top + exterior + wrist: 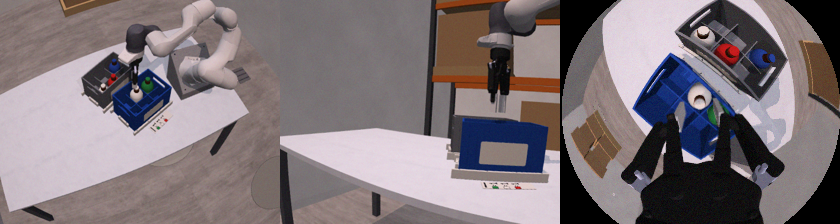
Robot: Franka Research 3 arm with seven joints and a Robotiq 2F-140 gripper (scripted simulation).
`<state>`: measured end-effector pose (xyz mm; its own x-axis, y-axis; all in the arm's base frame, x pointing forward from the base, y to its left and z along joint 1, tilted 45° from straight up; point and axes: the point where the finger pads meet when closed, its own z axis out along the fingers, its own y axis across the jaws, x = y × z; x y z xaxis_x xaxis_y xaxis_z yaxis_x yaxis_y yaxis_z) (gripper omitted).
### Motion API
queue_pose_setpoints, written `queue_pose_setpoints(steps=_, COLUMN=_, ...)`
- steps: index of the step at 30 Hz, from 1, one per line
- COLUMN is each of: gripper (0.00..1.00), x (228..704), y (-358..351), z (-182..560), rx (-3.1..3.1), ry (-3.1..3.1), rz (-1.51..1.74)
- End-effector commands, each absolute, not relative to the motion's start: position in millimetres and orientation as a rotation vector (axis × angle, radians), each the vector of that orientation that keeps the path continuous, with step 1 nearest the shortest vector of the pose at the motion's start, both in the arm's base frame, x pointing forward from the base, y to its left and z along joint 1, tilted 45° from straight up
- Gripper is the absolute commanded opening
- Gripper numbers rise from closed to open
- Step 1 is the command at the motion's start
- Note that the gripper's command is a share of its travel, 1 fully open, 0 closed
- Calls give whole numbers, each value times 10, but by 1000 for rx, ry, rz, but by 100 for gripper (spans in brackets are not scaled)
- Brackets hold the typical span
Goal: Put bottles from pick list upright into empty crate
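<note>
The blue crate (pixel 142 99) holds a green-label bottle (pixel 147 85) and a white-label bottle (pixel 136 94), both upright. The grey crate (pixel 105 78) next to it holds a blue-label bottle (pixel 114 66), a red-label bottle (pixel 112 80) and a white-label bottle (pixel 102 87). My gripper (pixel 134 80) hangs straight above the white-label bottle in the blue crate, clear of the rim in the side view (pixel 499 99). Its fingers are partly apart and empty; the wrist view (pixel 699 125) shows that bottle (pixel 700 97) well below them. The pick list (pixel 161 121) lies beside the blue crate with green, white and red marks.
The arm's grey pedestal (pixel 190 71) stands behind the blue crate. A wooden box (pixel 80 4) sits on the floor beyond the table. Shelving with cardboard boxes (pixel 464 44) rises behind the crates.
</note>
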<state>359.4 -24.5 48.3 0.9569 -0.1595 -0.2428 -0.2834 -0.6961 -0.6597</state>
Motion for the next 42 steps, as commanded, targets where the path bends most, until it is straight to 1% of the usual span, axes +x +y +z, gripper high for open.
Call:
queue_pose_setpoints(steps=1, gripper=38, x=3548, y=-287, z=535, rx=-2352, ry=287, rz=228)
queue_pose_setpoints(steps=7, gripper=38, x=3559, y=-378, z=627, rx=-2352, ry=287, rz=228)
queue_pose_setpoints(steps=42, gripper=38, x=3559, y=-378, z=627, rx=-2352, ry=287, rz=228)
